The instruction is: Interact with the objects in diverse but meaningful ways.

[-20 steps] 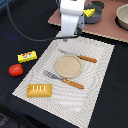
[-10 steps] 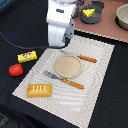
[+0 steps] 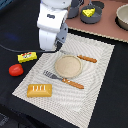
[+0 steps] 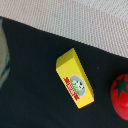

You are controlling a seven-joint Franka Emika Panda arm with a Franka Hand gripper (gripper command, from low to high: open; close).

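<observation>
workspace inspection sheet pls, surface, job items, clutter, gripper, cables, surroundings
surface: dark table with a pale woven placemat.
job's things: yellow packet and tomato apart on the table; bread loaf on the placemat; cheese wedge in a pot.
clutter: plate, fork, knife on the placemat.
grippers: gripper partly visible below the arm; open, empty.
cables: black cable beside the packet.
surroundings: pink counter, bowl.
</observation>
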